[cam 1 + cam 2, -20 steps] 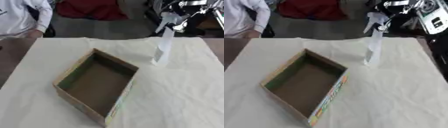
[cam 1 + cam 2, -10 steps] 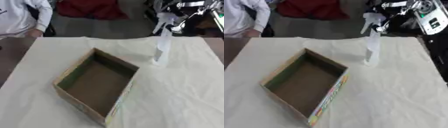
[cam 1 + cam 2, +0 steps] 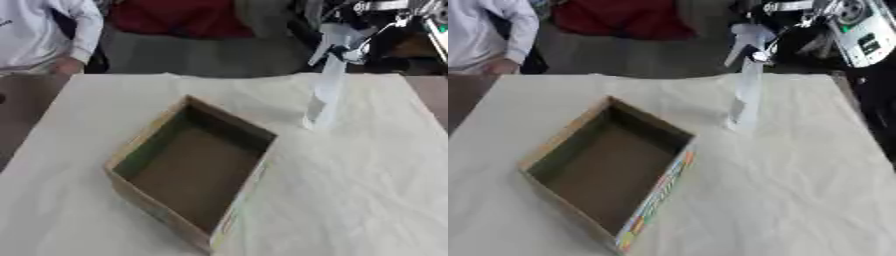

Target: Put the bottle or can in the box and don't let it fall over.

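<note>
A clear spray bottle (image 3: 324, 97) with a white trigger head stands upright on the cream cloth, at the far right of the table. An open cardboard box (image 3: 194, 167) lies skewed in the middle of the table, nothing inside it, with a coloured print along its right wall (image 3: 658, 197). The bottle stands just beyond the box's far right corner, apart from it. My right hand (image 3: 389, 40) is a dark shape with silver parts just behind and to the right of the sprayer head; whether it touches the bottle is unclear. My left hand does not show.
The cloth-covered table (image 3: 367, 200) ends at a far edge just behind the bottle and at a right edge near it. A white and black machine part (image 3: 859, 30) hangs at the upper right. A red bundle (image 3: 179, 17) lies beyond the table.
</note>
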Action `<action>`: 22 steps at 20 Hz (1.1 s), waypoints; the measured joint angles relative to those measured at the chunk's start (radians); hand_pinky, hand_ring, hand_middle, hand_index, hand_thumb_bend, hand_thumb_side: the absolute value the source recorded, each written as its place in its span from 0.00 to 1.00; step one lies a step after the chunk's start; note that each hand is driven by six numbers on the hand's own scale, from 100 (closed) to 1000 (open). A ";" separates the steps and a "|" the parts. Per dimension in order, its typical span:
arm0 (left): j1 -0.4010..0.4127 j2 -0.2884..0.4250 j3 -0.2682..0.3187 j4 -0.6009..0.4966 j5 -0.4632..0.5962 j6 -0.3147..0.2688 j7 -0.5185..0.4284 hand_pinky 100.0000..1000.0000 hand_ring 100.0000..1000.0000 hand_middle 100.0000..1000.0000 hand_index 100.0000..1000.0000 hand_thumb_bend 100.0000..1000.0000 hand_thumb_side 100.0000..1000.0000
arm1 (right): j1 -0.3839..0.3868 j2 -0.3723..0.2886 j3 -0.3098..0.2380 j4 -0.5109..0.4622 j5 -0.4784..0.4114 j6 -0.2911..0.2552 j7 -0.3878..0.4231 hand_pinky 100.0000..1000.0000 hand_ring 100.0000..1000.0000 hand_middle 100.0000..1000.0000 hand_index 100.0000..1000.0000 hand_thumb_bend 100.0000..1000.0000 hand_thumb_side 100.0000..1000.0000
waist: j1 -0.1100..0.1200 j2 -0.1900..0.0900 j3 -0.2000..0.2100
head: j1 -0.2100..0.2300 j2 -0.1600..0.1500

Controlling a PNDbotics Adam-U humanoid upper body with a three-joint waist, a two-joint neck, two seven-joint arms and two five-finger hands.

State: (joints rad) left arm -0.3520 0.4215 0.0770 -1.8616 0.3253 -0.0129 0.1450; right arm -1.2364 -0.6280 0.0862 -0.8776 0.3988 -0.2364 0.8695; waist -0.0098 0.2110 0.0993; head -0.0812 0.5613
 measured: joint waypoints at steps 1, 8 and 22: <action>0.000 0.000 0.000 0.000 0.000 0.001 -0.001 0.69 0.70 0.65 0.81 0.13 0.63 | -0.002 0.000 0.000 0.000 0.001 -0.002 -0.003 0.83 0.83 0.78 0.83 0.03 0.00 | -0.001 0.000 0.000 | 0.000 0.000; 0.000 0.000 0.000 0.000 0.000 0.000 -0.008 0.69 0.70 0.65 0.81 0.13 0.63 | -0.004 0.007 0.000 0.000 0.000 -0.015 0.014 0.85 0.85 0.82 0.84 0.04 0.00 | -0.006 0.000 0.000 | -0.002 -0.002; 0.002 0.000 0.000 0.000 0.000 0.000 -0.008 0.69 0.70 0.64 0.80 0.12 0.63 | -0.002 0.007 0.014 0.012 0.012 -0.028 0.029 0.84 0.85 0.82 0.83 0.07 0.00 | -0.012 0.009 0.000 | -0.004 -0.002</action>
State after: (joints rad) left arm -0.3505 0.4215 0.0771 -1.8616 0.3250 -0.0129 0.1373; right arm -1.2382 -0.6209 0.1000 -0.8659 0.4105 -0.2640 0.8984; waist -0.0220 0.2199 0.0997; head -0.0857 0.5595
